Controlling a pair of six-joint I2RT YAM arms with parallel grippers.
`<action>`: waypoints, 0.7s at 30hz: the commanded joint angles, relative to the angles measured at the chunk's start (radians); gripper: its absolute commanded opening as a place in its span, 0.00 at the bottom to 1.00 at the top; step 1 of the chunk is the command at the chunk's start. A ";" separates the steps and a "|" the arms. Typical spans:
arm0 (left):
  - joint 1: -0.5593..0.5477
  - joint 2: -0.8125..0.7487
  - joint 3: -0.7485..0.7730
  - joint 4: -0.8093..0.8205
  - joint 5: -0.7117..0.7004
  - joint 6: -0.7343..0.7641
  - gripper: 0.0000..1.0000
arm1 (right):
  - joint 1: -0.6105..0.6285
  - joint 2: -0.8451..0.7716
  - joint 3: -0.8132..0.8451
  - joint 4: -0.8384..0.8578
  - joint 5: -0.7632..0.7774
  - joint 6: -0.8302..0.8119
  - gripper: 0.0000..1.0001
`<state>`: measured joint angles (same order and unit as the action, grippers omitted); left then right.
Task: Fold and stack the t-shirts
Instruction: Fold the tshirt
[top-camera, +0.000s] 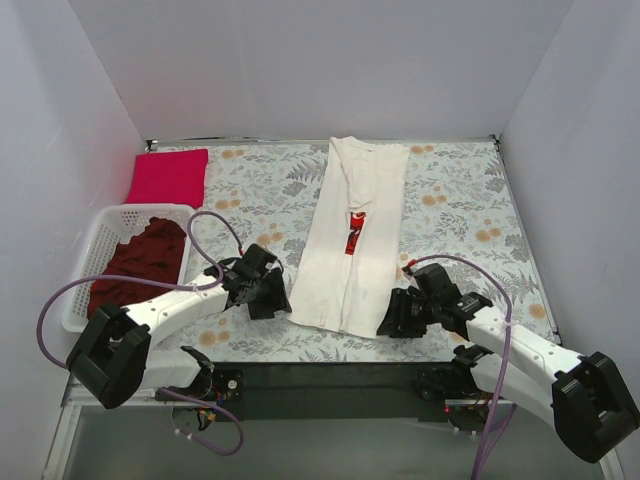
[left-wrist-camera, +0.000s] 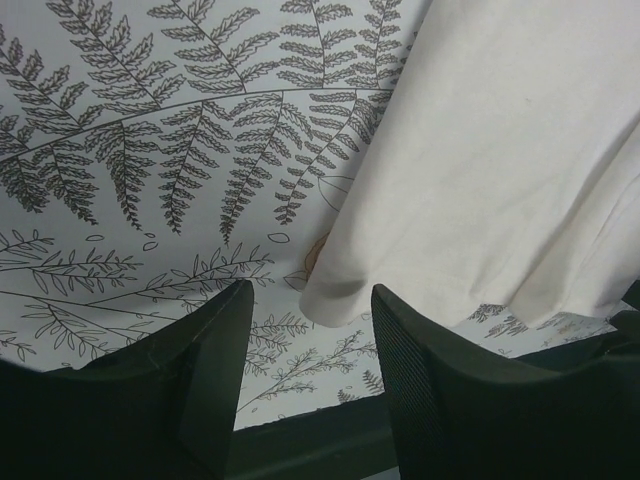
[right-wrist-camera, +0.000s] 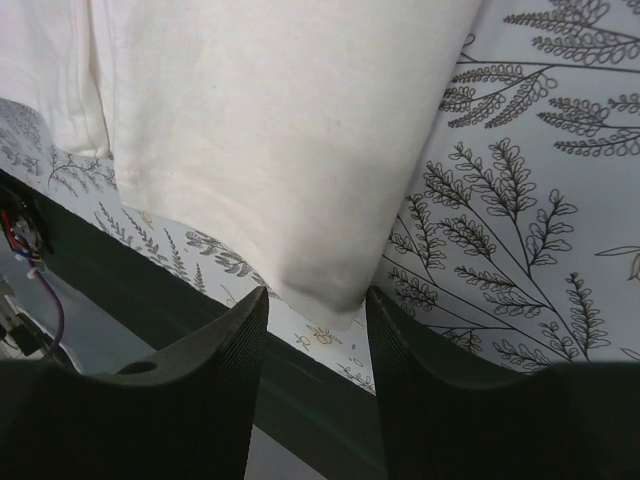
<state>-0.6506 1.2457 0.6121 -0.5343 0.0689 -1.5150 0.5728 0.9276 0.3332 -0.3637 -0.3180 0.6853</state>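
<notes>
At the far left, a crimson-pink t-shirt (top-camera: 168, 175) was seen lying folded flat on the floral table cloth (top-camera: 450, 200). Just nearer, a dark maroon t-shirt (top-camera: 140, 262) was heaped unfolded in the white basket (top-camera: 82, 262).

The left gripper (left-wrist-camera: 310, 300) was held low at the near left corner of the cream-white t-shirt (top-camera: 350, 250). Its jaws were parted widely, the hem corner lay between them, and nothing was gripped.

The cream-white t-shirt was laid in the middle of the table as a long narrow strip running from near to far. Its sides were folded in, so only a sliver of the red print (top-camera: 355, 230) showed. The cloth looked smooth, with soft creases along its length.

The right gripper (right-wrist-camera: 317, 305) was placed likewise at the near right corner, its jaws spread and nothing clasped.

The lengthwise fold was judged to be done and the crosswise fold to be in hand. Both corners would need to be pinched, raised evenly and carried toward the far end.
</notes>
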 joint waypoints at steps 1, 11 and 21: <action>-0.011 0.011 -0.002 0.017 0.019 -0.004 0.49 | 0.027 0.007 -0.039 0.002 0.029 0.048 0.51; -0.021 0.040 -0.017 0.020 0.035 -0.010 0.39 | 0.029 -0.006 -0.043 -0.061 0.092 0.066 0.43; -0.034 0.073 -0.014 0.025 0.042 -0.011 0.39 | 0.029 0.017 -0.054 -0.060 0.094 0.062 0.28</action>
<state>-0.6731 1.3029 0.6064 -0.5106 0.1059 -1.5234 0.5961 0.9245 0.3126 -0.3599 -0.2726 0.7586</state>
